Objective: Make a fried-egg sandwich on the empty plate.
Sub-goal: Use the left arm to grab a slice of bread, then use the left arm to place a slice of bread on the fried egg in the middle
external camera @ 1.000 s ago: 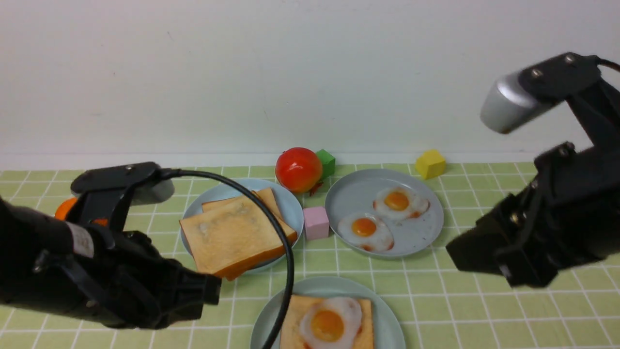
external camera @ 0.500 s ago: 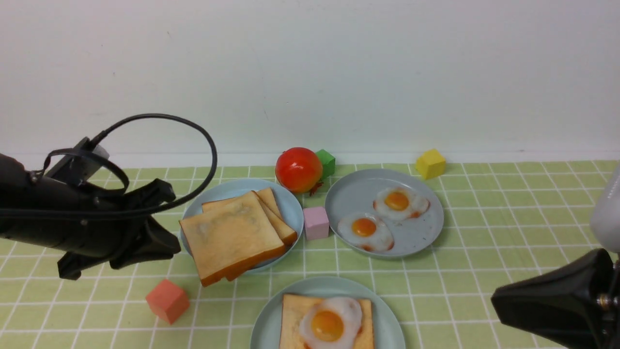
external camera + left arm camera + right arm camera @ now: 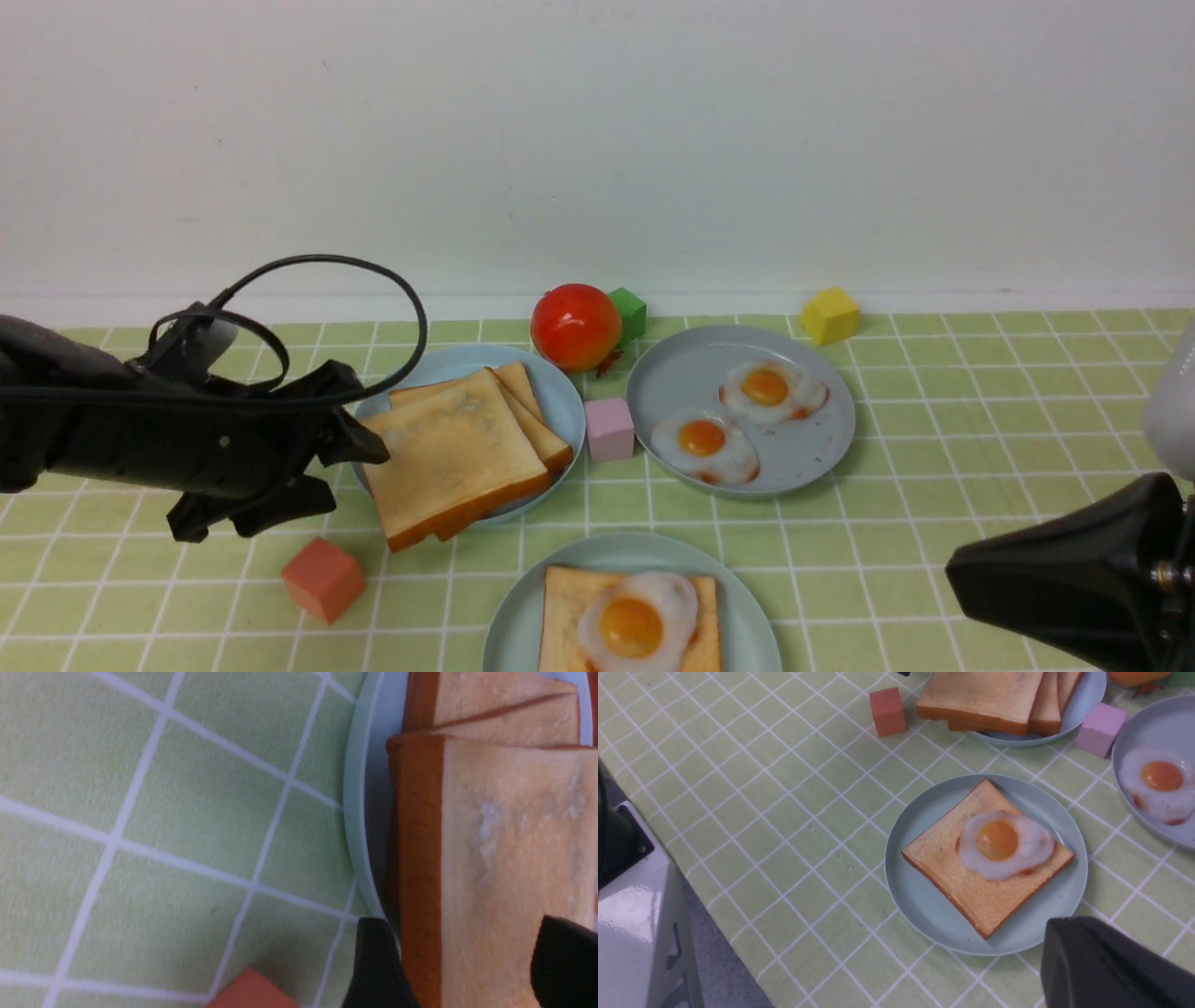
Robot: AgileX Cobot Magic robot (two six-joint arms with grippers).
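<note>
The pale aqua plate point(image 3: 509, 625) at the front middle holds one toast slice point(image 3: 565, 616) with a fried egg point(image 3: 635, 623) on top. The right wrist view shows the plate point(image 3: 924, 905), the slice point(image 3: 966, 891) and the egg point(image 3: 1004, 844). Stacked toast slices point(image 3: 457, 457) lie on a light blue plate point(image 3: 560, 392) behind. My left gripper point(image 3: 345, 471) is open at the stack's left edge. In the left wrist view point(image 3: 467, 966) its fingers straddle the top slice point(image 3: 504, 858), apart from it. My right gripper point(image 3: 971, 569) is high at the front right, shut and empty.
A greyer blue plate point(image 3: 812, 448) with two fried eggs stands at the back right. A tomato point(image 3: 576, 327), a green cube point(image 3: 630, 313), a yellow cube point(image 3: 829, 315), a pink cube point(image 3: 609, 429) and a salmon cube point(image 3: 323, 579) lie around.
My left arm swung back and then reached right to the toast stack's edge. My right arm moved a little, level, toward the front right corner.
</note>
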